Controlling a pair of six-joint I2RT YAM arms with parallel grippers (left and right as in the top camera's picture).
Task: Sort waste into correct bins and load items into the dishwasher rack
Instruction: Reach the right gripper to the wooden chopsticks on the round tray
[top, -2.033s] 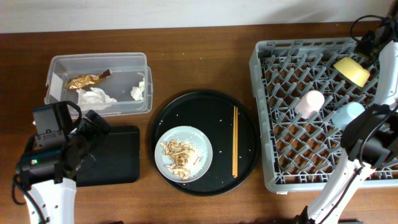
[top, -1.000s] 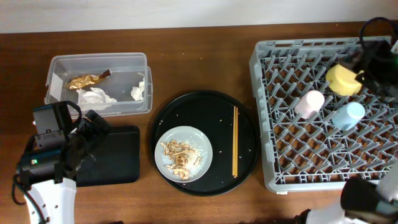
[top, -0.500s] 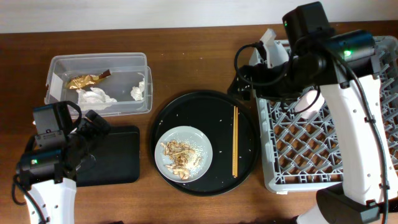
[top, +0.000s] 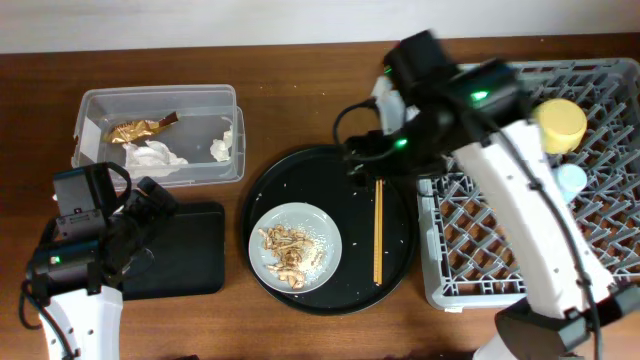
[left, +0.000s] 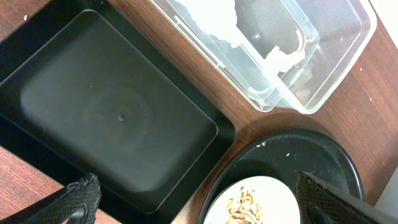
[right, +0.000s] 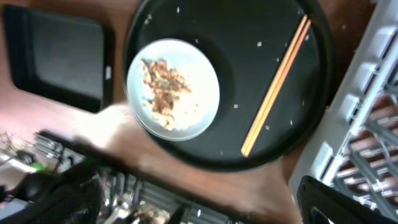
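My right gripper (top: 362, 158) hangs open and empty over the far rim of the round black tray, above the wooden chopsticks (top: 378, 228) (right: 277, 84). The pale grey plate (top: 295, 245) (right: 173, 87) carries tan food scraps (top: 288, 252). In the grey dishwasher rack (top: 520, 190) sit the yellow bowl (top: 562, 122) and the light blue cup (top: 572, 178); my arm hides the pink cup. My left gripper (left: 199, 208) is wide open over the far side of the shallow black tray (left: 118, 112) (top: 185, 248). The clear tub (top: 160, 100) holds white tissues (top: 155, 155) and the gold wrapper (top: 140, 128).
The large round black tray (top: 330, 180) holds the plate and the chopsticks between the bins and the rack. The rack's left wall (right: 367, 112) stands close beside the tray's right rim. Bare wooden table (top: 300, 80) lies behind the tray.
My right arm has swung left from the rack to the round tray's far rim, leaving the yellow bowl in the rack. The left arm has not moved.
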